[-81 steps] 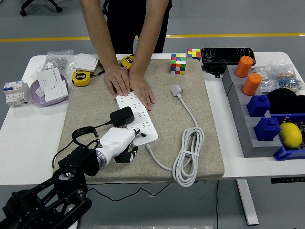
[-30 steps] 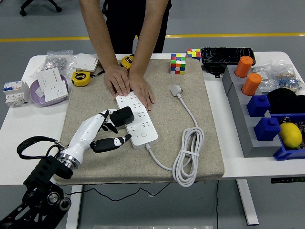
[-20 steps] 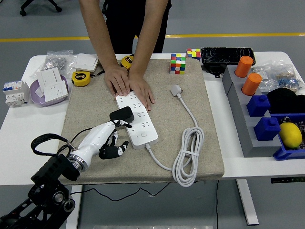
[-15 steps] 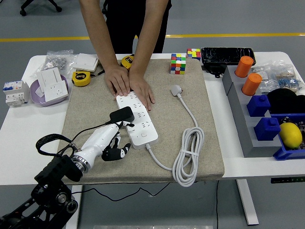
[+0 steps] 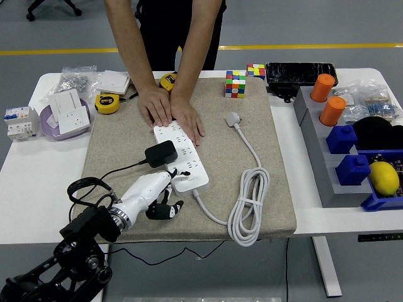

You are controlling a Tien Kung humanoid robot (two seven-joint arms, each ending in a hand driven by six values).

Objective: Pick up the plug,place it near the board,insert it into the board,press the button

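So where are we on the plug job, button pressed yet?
The black plug looks seated in the white power strip, so pickup and insertion appear done. The left hand holds nothing and reaches its fingers toward the strip's near end. Whether the button got pressed, I can't tell. A person's hands steady the strip's far end.

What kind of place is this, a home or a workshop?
Probably a robotics lab or test workspace: a white table crowded with a power strip, tape measures and parts bins, on a grey floor with a yellow line.
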